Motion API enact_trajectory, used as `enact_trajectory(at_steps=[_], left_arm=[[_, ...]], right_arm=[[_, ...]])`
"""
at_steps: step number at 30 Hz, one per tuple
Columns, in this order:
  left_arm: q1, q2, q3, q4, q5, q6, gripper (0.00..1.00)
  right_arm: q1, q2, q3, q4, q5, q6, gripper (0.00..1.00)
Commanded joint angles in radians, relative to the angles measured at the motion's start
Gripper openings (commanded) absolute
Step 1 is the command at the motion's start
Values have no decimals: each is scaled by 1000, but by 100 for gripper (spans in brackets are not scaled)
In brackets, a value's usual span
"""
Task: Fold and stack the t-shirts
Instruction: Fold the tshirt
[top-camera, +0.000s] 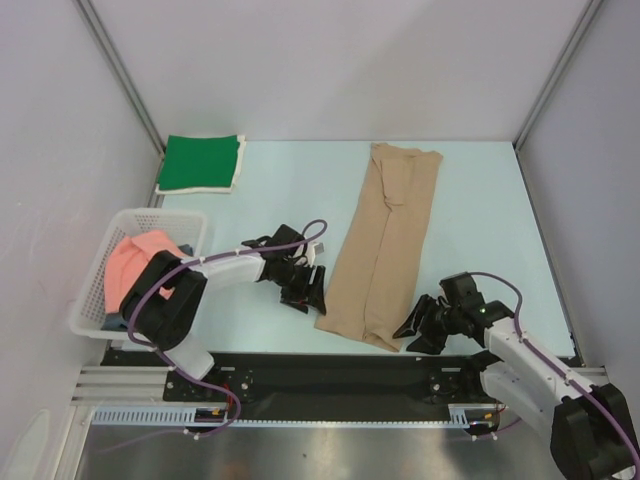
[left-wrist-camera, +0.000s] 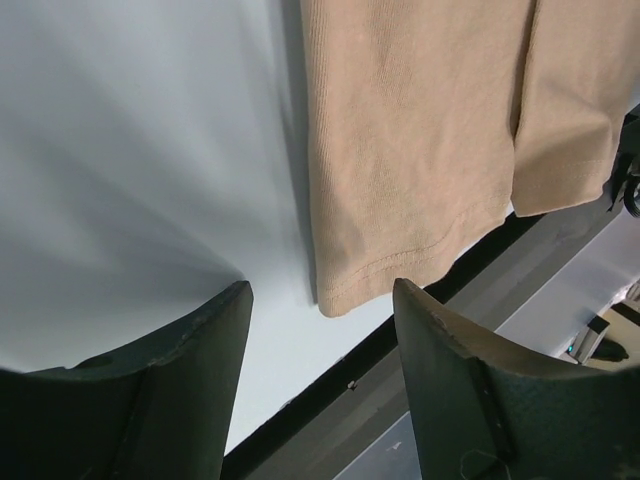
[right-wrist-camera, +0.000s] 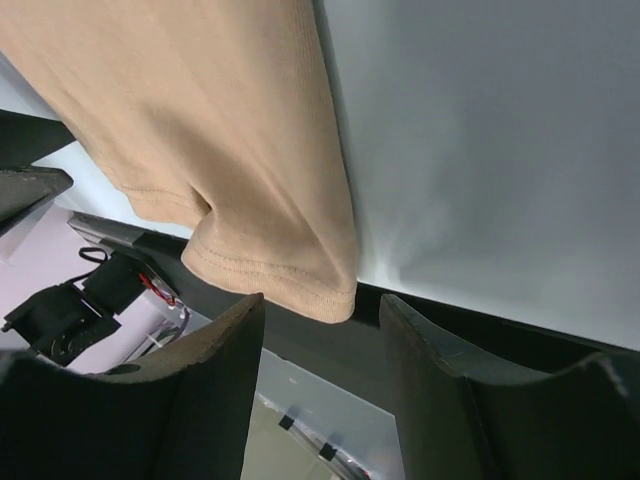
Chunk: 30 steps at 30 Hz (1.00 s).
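Jaws on both grippers stand apart, gripping nothing. We see left gripper (top-camera: 308, 293) just beside the 7 o'clock hem corner of the tan t-shirt (top-camera: 385, 240), right gripper (top-camera: 410, 335) at its 5 o'clock corner. Green t-shirt (top-camera: 200, 162) lies folded at the table's (top-camera: 290, 190) 11 o'clock; pink t-shirt (top-camera: 135, 265) sits in the basket (top-camera: 190, 222) at 9.

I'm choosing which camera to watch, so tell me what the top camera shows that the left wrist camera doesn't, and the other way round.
Only the top view: the folded green shirt in the far left corner, and the white basket holding the pink shirt. Only the left wrist view: a close look at the stitched hem on the near left corner of the tan shirt, lying just beyond the fingers. Both: the tan shirt folded into a long strip on the table, and the left gripper, open and holding nothing.
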Motion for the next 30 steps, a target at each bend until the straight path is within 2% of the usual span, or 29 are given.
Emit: enact_trajectory(at_steps=[1,6,12,18,19,22,25,30], left_arm=[[6,41,7,21,-26,33,65],[6,78,21,14,-11,36,60],[4,86,-5,10,0,48,47],[6,106,-42,25,3,53,31],[6,107,-45,28,9,53,25],[6,109,-61,42,11,47,16],[6,100,-74,51,14,42,0],[6,52,-114,59,6,31,0]], right_arm=[[21,22,-8,92,25,54,56],[30,53,-53,155,-5,80,55],[42,31,-84,149,21,87,49],[50,51,-102,155,57,80,21],[53,46,-96,125,66,69,9],[62,36,-71,60,112,49,1],[70,51,-82,69,117,44,0],[100,68,-82,45,135,40,0]])
